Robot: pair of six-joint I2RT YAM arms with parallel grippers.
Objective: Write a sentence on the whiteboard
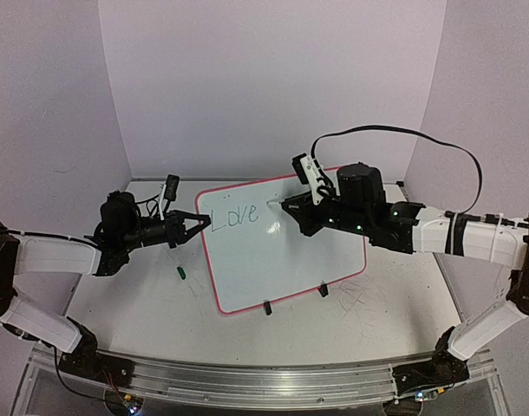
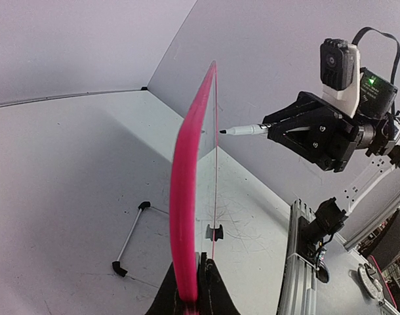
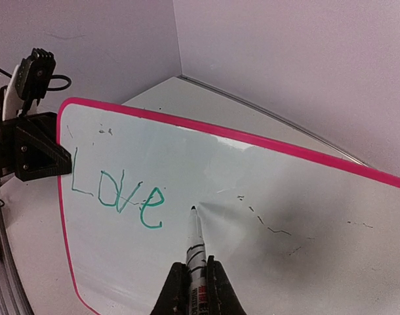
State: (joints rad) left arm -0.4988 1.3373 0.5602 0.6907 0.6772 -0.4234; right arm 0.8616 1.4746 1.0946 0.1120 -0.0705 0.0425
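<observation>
One green word [image 3: 118, 197], "Love", stands near the whiteboard's [image 1: 282, 260] upper left corner. My left tool [image 1: 198, 222] is clamped on the whiteboard's left rim. My right tool [image 3: 190, 283] is closed around a marker [image 3: 195, 244], its tip at the whiteboard's surface just right of the "e". The whiteboard sits on the worktop [image 1: 134, 295].

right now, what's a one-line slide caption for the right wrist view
Right jaws hold a marker, tip just past the green word "Love" on the pink-rimmed whiteboard, left jaws clamping its edge.
</observation>
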